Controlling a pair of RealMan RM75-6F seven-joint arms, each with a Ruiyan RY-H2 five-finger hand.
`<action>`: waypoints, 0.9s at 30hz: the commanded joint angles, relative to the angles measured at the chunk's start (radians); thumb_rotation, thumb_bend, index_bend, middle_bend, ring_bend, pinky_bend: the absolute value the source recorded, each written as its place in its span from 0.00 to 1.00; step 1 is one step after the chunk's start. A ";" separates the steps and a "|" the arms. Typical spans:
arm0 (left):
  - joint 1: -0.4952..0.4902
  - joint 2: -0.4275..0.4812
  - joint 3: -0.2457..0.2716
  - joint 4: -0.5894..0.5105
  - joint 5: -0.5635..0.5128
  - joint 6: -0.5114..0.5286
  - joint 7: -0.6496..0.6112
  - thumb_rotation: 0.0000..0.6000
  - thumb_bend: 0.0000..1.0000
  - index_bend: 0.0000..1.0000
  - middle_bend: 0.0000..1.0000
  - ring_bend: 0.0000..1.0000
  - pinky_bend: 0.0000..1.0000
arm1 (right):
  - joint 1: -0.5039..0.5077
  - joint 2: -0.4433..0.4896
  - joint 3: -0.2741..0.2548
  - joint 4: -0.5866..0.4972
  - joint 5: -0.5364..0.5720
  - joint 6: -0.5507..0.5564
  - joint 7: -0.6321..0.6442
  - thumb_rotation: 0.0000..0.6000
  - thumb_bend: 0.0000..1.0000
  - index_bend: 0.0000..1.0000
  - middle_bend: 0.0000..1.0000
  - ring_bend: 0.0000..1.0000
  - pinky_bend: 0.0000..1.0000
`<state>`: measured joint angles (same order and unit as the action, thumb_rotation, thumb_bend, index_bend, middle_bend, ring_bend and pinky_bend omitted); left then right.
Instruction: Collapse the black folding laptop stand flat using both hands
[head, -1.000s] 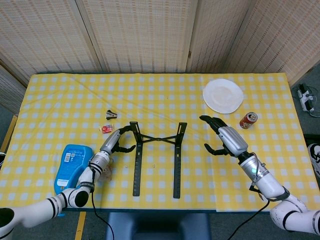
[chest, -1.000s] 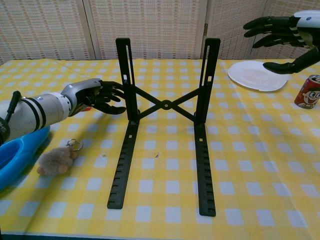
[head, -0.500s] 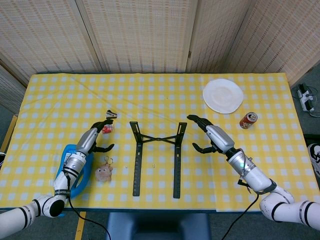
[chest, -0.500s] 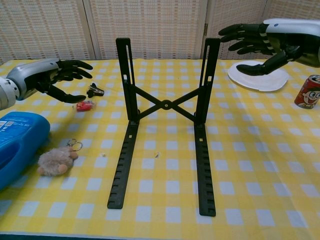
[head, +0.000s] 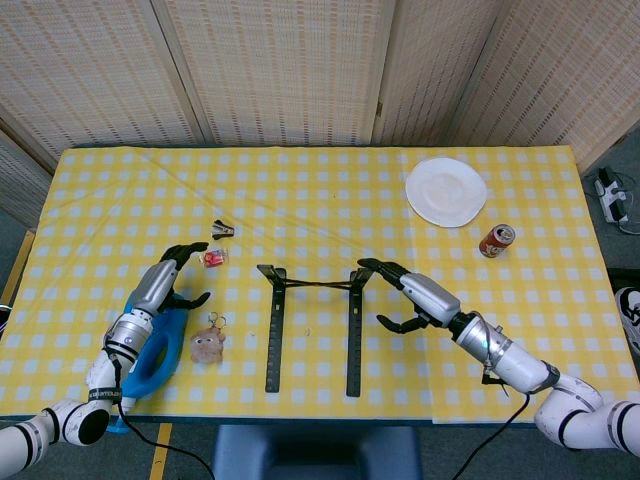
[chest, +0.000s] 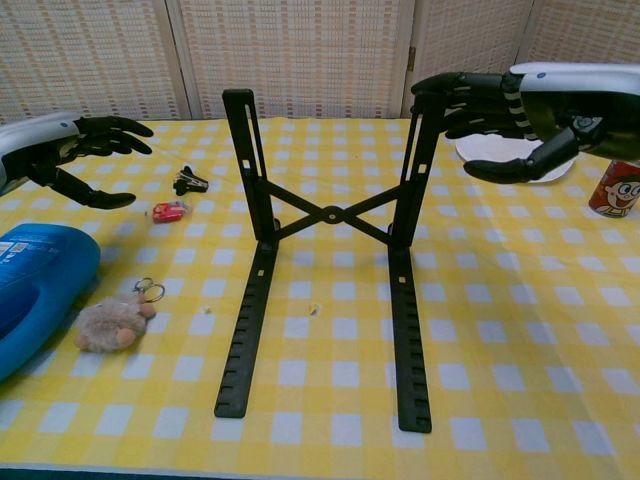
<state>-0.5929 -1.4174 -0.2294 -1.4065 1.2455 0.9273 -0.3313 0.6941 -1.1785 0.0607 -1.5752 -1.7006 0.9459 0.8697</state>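
The black folding laptop stand (head: 275, 335) stands unfolded at the table's middle, its two rails (chest: 250, 310) lying flat and its two uprights raised, joined by a crossed brace. My right hand (head: 405, 295) hovers by the right upright, fingers spread. In the chest view my right hand (chest: 490, 105) has its fingertips at that upright's top, thumb apart below, and grips nothing. Well left of the stand, over the blue bottle, my left hand (head: 165, 285) is spread and empty; the chest view shows my left hand (chest: 70, 150) at the left edge.
A blue bottle (head: 150, 350) and a plush keychain (head: 207, 347) lie left of the stand. A small red item (head: 213, 257) and a black clip (head: 222, 229) sit behind them. A white plate (head: 446, 191) and a red can (head: 496, 240) stand at the back right.
My left hand has drawn away from the stand's left upright, out to the left. My right hand has come in to the right upright's top.
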 joint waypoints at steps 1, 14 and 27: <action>-0.001 0.009 0.007 0.003 0.015 0.011 0.017 1.00 0.32 0.16 0.19 0.13 0.00 | -0.022 0.038 -0.054 -0.016 -0.060 0.062 0.014 1.00 0.46 0.00 0.05 0.09 0.00; 0.007 0.059 0.015 -0.018 0.061 0.091 0.105 1.00 0.32 0.16 0.19 0.14 0.00 | -0.113 0.131 -0.154 -0.073 -0.147 0.236 -0.098 1.00 0.46 0.00 0.05 0.09 0.00; -0.175 -0.077 0.021 0.091 0.116 -0.013 0.382 1.00 0.24 0.13 0.16 0.13 0.00 | -0.156 -0.007 -0.052 -0.167 -0.066 0.223 -0.853 1.00 0.46 0.03 0.25 0.28 0.23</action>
<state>-0.7263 -1.4484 -0.2119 -1.3611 1.3489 0.9377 -0.0095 0.5589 -1.1138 -0.0345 -1.7082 -1.8035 1.1770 0.2549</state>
